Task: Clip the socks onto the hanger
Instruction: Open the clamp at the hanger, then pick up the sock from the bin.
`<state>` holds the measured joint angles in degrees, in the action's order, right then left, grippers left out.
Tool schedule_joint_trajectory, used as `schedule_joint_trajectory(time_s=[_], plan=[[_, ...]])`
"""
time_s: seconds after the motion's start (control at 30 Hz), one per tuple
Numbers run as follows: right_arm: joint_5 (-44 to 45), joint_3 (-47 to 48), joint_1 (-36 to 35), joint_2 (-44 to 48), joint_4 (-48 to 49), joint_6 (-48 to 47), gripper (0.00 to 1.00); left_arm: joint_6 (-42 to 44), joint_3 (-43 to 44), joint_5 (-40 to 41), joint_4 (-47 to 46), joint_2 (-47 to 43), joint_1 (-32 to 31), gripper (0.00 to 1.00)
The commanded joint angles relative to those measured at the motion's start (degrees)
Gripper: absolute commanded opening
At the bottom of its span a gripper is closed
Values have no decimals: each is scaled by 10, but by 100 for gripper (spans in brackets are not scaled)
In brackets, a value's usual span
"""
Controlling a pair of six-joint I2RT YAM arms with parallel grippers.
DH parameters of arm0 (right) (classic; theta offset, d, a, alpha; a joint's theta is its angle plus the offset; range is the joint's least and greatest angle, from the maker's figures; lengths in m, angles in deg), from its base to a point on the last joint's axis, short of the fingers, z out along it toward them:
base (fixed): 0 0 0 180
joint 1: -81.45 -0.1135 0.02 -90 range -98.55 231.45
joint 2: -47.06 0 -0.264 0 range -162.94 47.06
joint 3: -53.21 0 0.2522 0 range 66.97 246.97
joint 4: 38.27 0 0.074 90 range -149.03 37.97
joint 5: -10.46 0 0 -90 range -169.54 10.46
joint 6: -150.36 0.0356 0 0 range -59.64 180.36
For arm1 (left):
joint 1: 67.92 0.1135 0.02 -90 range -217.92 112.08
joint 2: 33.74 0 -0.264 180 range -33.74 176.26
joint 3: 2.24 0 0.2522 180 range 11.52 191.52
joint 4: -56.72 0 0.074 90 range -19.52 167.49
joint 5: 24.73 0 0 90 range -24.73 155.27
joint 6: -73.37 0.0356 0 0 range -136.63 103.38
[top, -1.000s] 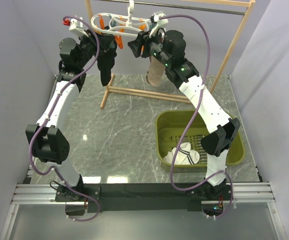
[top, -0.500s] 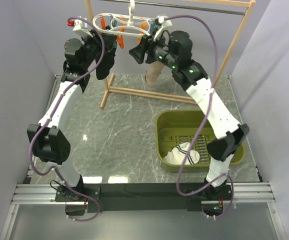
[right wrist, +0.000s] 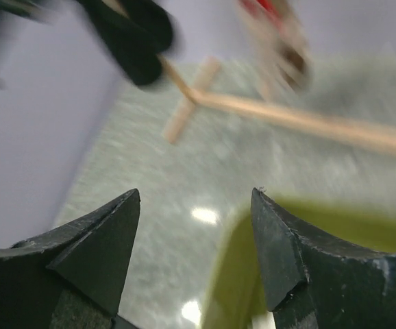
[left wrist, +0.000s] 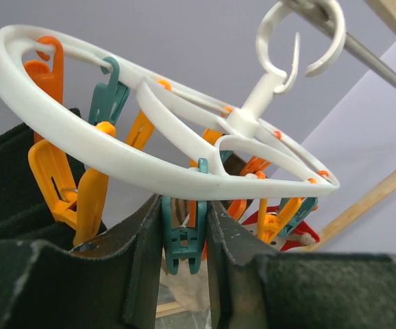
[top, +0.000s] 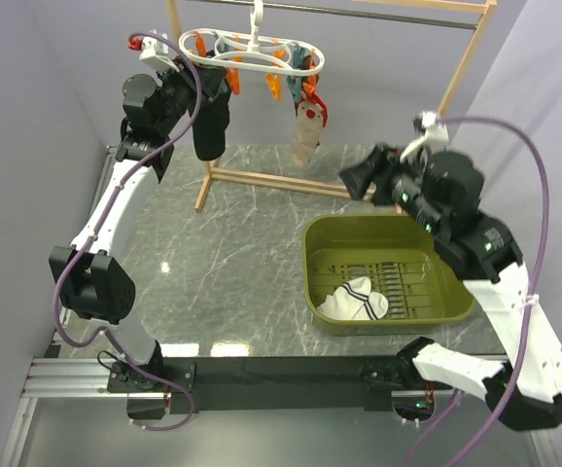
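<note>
A: R gripper point(right wrist: 194, 193) wide open, empty, near bin point(top: 309, 263); L gripper point(left wrist: 184, 205) pinching teal clip point(left wrist: 183, 243).
B: Yep, socks point(top: 354, 300) lie in bin, hanger point(top: 252, 49) up top; we'd drop straight, take one by cuff, not both.

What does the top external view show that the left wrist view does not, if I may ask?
Only the top external view shows the socks lying in the green bin and the right end effector open above it. Only the left wrist view shows a teal clip framed closely by the left end effector. Both show the hanger with its orange and teal clips.
</note>
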<state>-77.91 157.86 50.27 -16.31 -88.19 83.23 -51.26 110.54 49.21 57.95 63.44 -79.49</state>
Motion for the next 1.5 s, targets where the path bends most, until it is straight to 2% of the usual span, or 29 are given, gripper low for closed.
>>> schedule_joint_trajectory(time_s=[0.0,0.1,0.3,0.4,0.6,0.87,1.1,1.23,1.33,1.37,1.4,1.47], plan=[[120,-94,5,29,-86,87,73,-3,7,-8,-11,-38,-4,22],[137,-156,15,48,-140,138,75,-3,5,-10,-11,-38,-6,22],[148,-243,59,-20,-176,219,75,-3,11,-14,-7,-32,-14,23],[131,-253,82,-72,-174,209,75,-1,10,-7,-3,-34,-19,23],[101,-286,68,-152,-153,178,76,-1,9,1,-1,-34,-21,23],[61,-357,60,-168,-119,178,80,0,11,5,8,-34,-23,24],[33,-427,48,-148,-95,203,80,2,6,8,12,-41,-26,24],[46,-439,40,-163,-81,211,79,-3,5,4,12,-40,-25,24],[66,-441,37,-170,-73,213,72,-3,-1,2,9,-43,-27,24],[75,-442,37,-170,-67,213,68,-3,-2,4,11,-44,-26,24],[79,-445,37,-170,-64,212,58,-2,-4,6,9,-47,-26,24],[80,-447,36,-172,-49,208,53,-1,-8,7,9,-50,-26,24]])
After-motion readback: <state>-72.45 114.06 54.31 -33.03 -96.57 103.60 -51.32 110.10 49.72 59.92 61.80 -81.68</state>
